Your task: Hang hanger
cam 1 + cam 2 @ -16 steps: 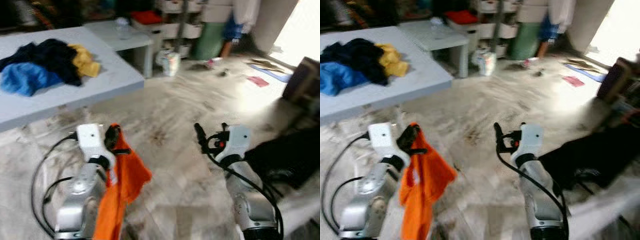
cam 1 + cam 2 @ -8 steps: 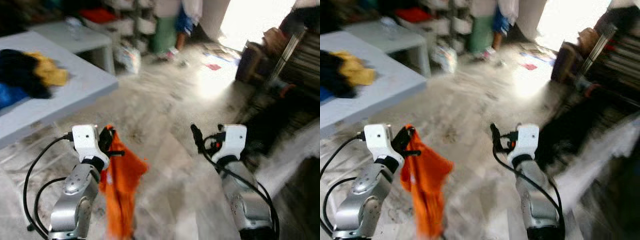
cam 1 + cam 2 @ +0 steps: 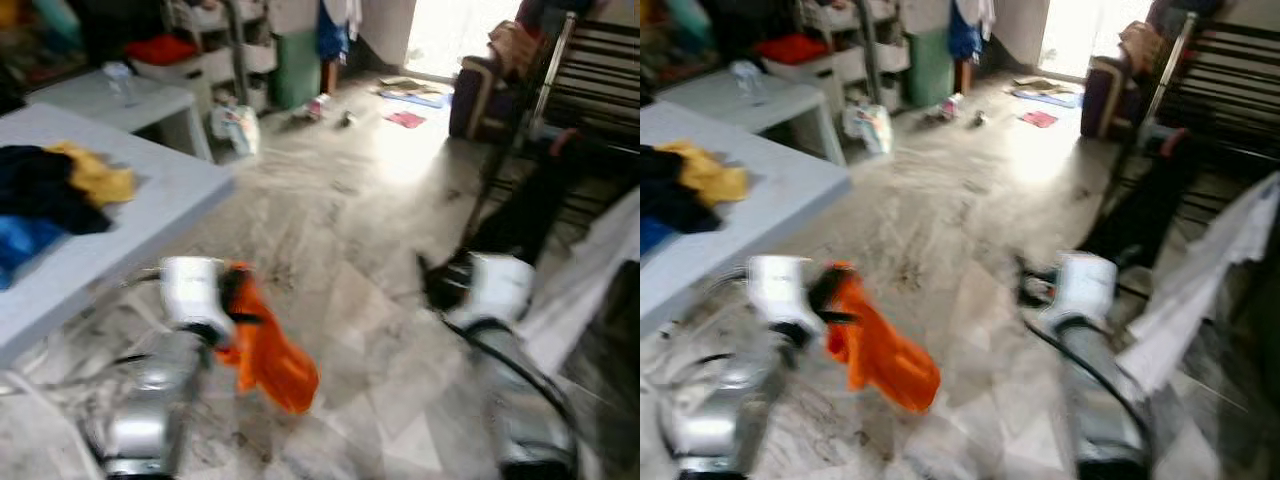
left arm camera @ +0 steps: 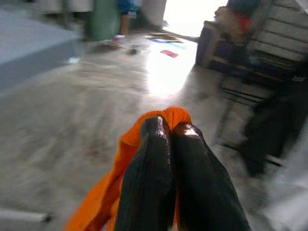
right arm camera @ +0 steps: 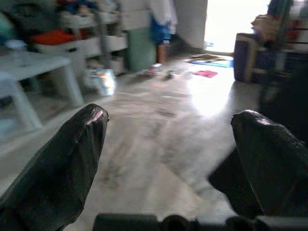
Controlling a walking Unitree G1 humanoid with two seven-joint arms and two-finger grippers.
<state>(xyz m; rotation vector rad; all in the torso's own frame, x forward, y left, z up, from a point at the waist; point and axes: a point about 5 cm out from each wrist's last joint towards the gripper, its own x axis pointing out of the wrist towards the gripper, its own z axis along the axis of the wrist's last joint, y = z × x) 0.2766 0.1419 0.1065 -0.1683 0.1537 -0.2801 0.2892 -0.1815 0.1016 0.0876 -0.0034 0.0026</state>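
Orange garment (image 3: 268, 350) against the black fingers (image 4: 159, 183) of the left gripper (image 4: 172, 130); right gripper (image 5: 171, 144) fingers likewise black. Both arms silver with white wrist housings. Pale grey table (image 3: 150, 200) bearing dark navy, blue and yellow clothes (image 3: 60, 190). Floor (image 3: 340, 200) grey-beige, marbled with darker streaks. Background: red item (image 3: 165, 47) on white shelving, green bin (image 3: 297, 68), white cloth (image 3: 1210, 270), black garment (image 3: 525, 205).

Both head views look forward and down from above the arms, blurred, sharing the floor (image 3: 360, 200) ahead. The left wrist view looks closely along the left gripper (image 4: 171, 130); the right wrist view looks along the right gripper (image 5: 168, 130), seemingly toward the same bright doorway (image 5: 236, 21).
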